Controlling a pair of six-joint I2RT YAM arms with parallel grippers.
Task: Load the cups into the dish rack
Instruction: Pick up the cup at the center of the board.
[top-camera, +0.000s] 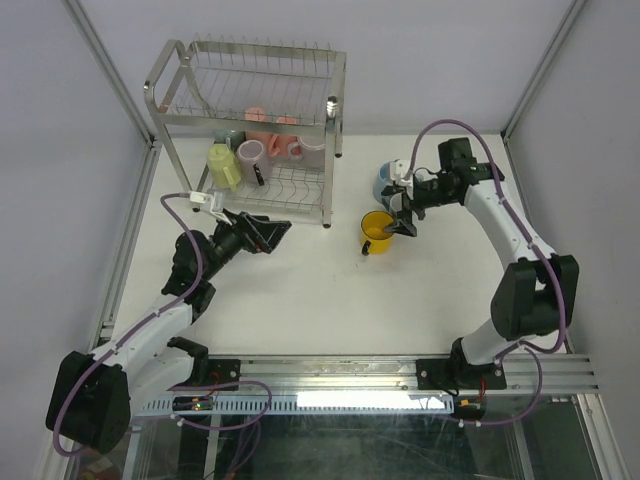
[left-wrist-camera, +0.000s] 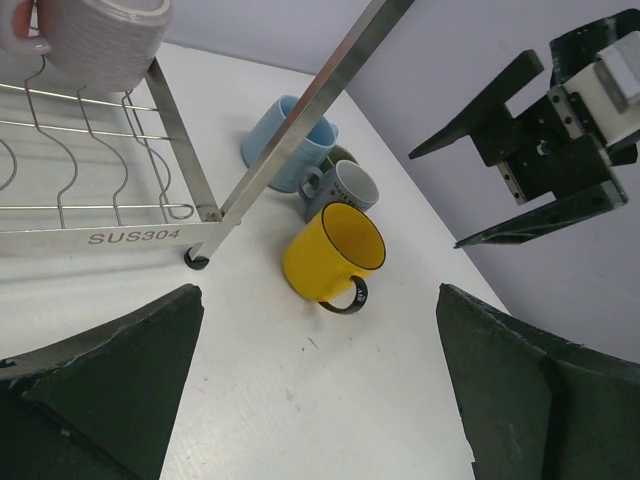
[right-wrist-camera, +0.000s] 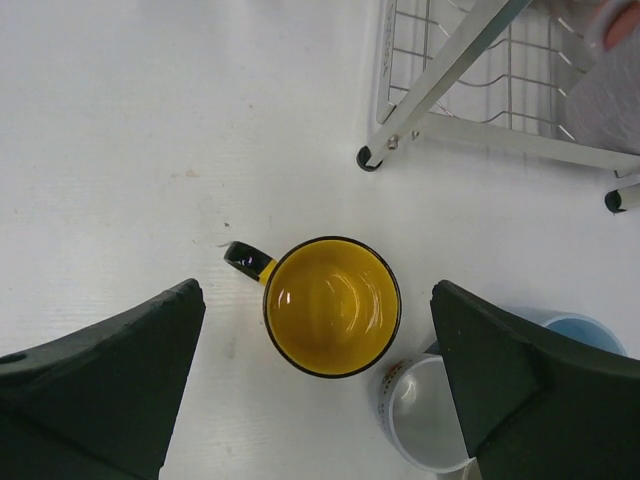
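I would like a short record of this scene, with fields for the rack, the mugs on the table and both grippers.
dish rack: far left of table, several mugs on lower shelf
yellow mug: upright on table, right of rack, black handle, not held
light blue mug: on table beyond yellow mug
grey mug: between the yellow and light blue ones
right gripper: jaws open, above yellow mug, empty
left gripper: jaws open, before rack, empty
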